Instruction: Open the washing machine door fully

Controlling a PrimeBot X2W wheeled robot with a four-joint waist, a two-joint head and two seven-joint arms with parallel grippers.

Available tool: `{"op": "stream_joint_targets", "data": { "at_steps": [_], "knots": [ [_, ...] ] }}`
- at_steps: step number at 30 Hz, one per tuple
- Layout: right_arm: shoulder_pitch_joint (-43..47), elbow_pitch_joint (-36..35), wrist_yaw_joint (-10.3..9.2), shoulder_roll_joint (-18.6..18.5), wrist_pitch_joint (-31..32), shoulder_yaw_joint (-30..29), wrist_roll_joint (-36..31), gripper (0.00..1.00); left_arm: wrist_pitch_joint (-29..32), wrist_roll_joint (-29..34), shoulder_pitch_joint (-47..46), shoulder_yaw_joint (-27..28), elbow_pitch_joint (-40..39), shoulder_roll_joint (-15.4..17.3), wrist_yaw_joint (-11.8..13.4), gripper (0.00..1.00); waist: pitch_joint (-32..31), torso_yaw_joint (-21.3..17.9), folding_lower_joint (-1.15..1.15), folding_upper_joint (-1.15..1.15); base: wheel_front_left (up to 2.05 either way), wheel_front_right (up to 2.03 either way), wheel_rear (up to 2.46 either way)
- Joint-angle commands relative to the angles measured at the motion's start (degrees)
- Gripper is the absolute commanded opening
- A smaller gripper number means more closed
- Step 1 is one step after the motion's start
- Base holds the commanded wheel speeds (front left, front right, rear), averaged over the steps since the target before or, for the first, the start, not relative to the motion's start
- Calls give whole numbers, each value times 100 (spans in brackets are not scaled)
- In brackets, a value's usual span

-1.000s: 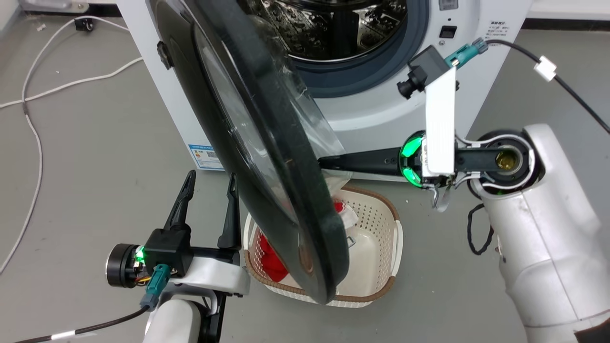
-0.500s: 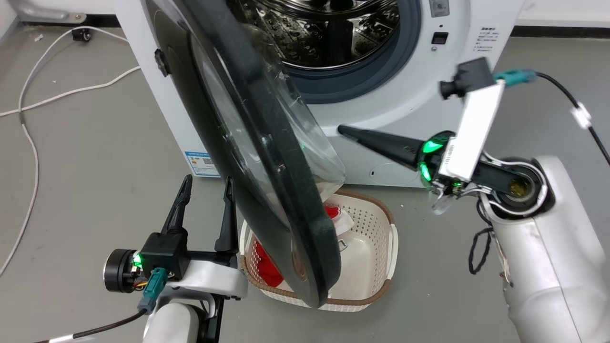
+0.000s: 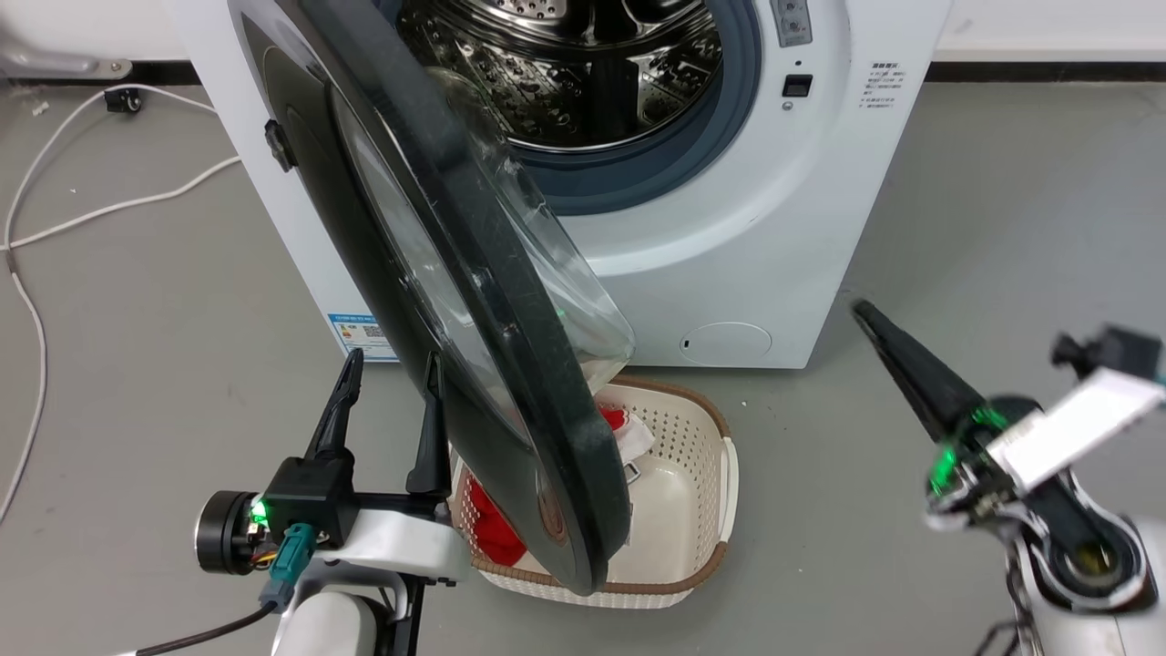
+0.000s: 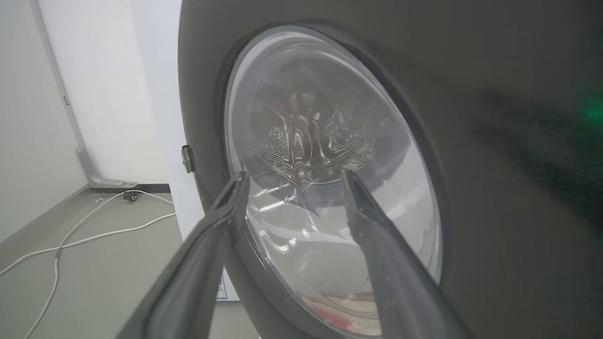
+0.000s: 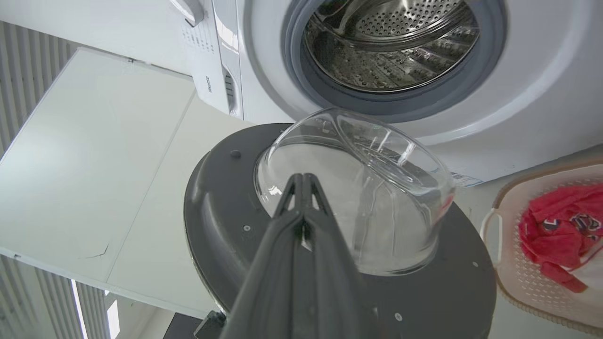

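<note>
While the door [image 3: 474,282] stands open, the right claw [image 3: 865,314] hangs shut.

The grey floor [image 3: 911,228] carries the white washing machine [image 3: 729,273] ahead of the left end effector [image 3: 393,357], a cream basket [image 3: 729,474] just to its right, and a white cable [image 3: 55,228] far to its left.

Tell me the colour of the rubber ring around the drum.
Blue-grey; the rubber ring shows best in the right wrist view.

Glossy black washing machine door [image 3: 474,301] with clear glass bowl, swung wide from the white washing machine [image 3: 729,264].
</note>
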Motion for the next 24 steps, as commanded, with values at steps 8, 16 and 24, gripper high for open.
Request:
{"op": "stream_joint_targets", "data": {
  "at_steps": [8, 16, 24],
  "knots": [
    [981, -477, 0, 61, -1450, -365, -394, 86, -12, 25, 163, 94, -13, -4, -14, 100, -114, -27, 0, 0, 0, 0, 0],
    [1376, -704, 0, -52, -3057, -278, -2277, 100, -12, 72, 194, 149, -19, -4, -53, 100, -159, 33, 0, 0, 0, 0, 0],
    [1500, -825, -1, -249, -4292, -555, -5431, 100, -12, 87, 229, 202, -33, -4, -52, 100, -192, 71, 0, 0, 0, 0, 0]
  ]
}}
